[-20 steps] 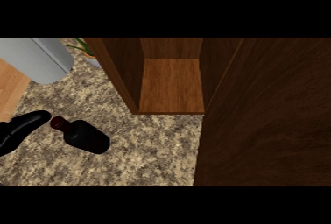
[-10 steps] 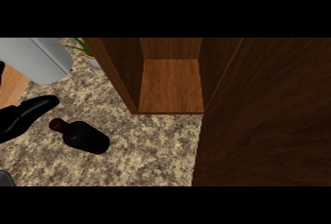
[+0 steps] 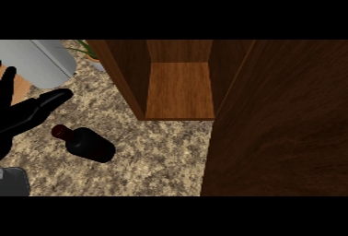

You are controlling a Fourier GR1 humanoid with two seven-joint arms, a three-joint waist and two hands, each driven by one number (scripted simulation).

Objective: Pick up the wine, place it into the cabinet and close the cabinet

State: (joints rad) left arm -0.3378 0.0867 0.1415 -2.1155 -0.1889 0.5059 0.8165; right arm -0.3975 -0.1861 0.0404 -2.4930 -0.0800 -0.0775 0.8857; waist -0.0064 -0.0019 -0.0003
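The wine bottle (image 3: pixel 87 144) is dark with a reddish cap and stands upright on the speckled counter (image 3: pixel 156 161), seen from above, cap towards the upper left of the view. My left hand (image 3: pixel 24 115) shows at the left edge, just above and left of the bottle, fingers straight and spread, not touching it. The wooden cabinet (image 3: pixel 180 90) stands open at the centre top, its inside shelf bare. Its open door (image 3: pixel 285 120) fills the right side of the view. My right hand does not show.
A grey rounded appliance (image 3: pixel 37 60) sits at the top left with a green plant (image 3: pixel 87 50) behind it. A strip of my grey forearm (image 3: pixel 12 182) shows at the lower left corner.
My left hand has risen and moved further into view from the left edge, its fingers spreading above the bottle. The bottle and cabinet have not moved.
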